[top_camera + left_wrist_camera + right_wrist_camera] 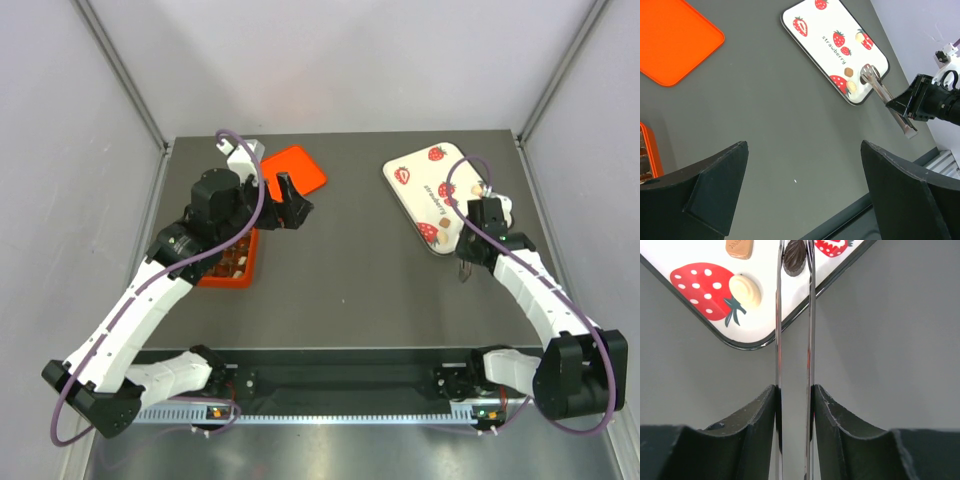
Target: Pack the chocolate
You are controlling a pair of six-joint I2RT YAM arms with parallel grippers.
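Observation:
The chocolates lie on a white strawberry-print tray (425, 185). In the right wrist view a pale cream one (747, 290) and a tan one (739, 247) sit near the tray corner. My right gripper (794, 387) is shut on metal tongs (779, 315), and the tong tips are empty, near a dark chocolate (794, 260) on the tray. The left wrist view shows the tongs (880, 87) beside a tan piece and a pale cream one. My left gripper (804, 143) is open and empty above bare table, near the orange lid (295, 170). The orange compartment box (232, 262) lies under my left arm.
The orange lid (675, 40) lies flat at the back, left of centre. The strawberry tray (812, 27) is at the back right. Grey walls close in both sides. A metal rail (340, 385) runs along the near edge.

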